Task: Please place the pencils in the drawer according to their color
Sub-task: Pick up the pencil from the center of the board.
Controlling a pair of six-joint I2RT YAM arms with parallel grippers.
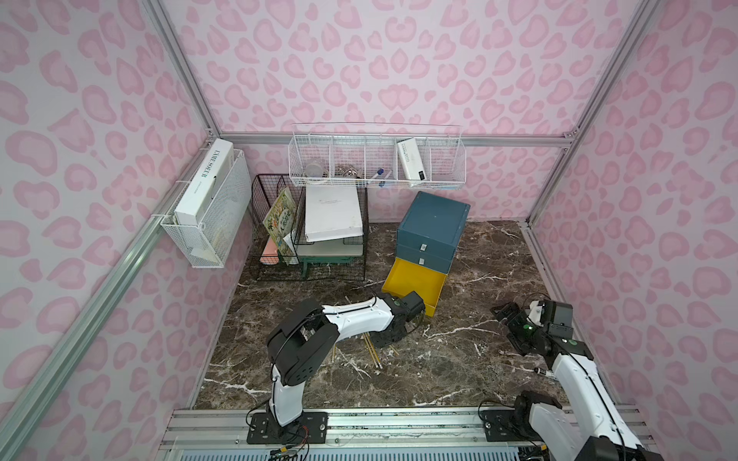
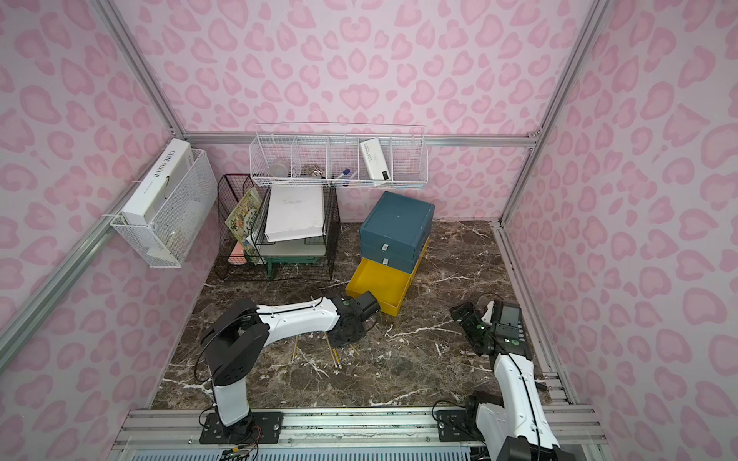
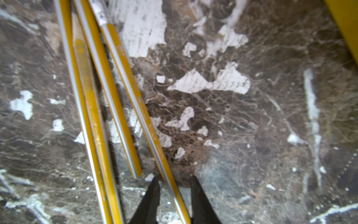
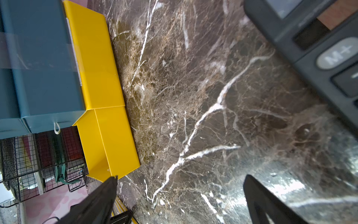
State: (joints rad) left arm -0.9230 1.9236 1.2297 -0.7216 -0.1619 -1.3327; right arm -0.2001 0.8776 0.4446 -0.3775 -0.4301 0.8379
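Our left gripper [image 3: 175, 182] was down low over the brown marble surface [image 3: 251, 116]. Its two dark fingers stood a little way apart, and one yellow pencil [image 3: 150, 124] lay between them. We saw small gaps on both sides, so it was not pinching the pencil yet. A few more yellow pencils [image 3: 85, 116] lay just beside the gripper, close together. We saw no green or black ones.

The pencil looked thin, long, stiff and very light, with flat shiny sides. We think it could roll or slip on the smooth stone. We think the best place to hold it is near the middle. Most of the pencil that we could see reached out ahead of the fingers, so it might tip when lifted.

The yellow drawer [image 1: 415, 279] stood pulled out and empty, just past the left gripper. It had smooth, hard walls. It sat at the bottom of a blue-green box [image 1: 433, 219] with two shut drawers above it.

Our right gripper [image 4: 181, 176] was wide open and held nothing. It was well away from the pencils.
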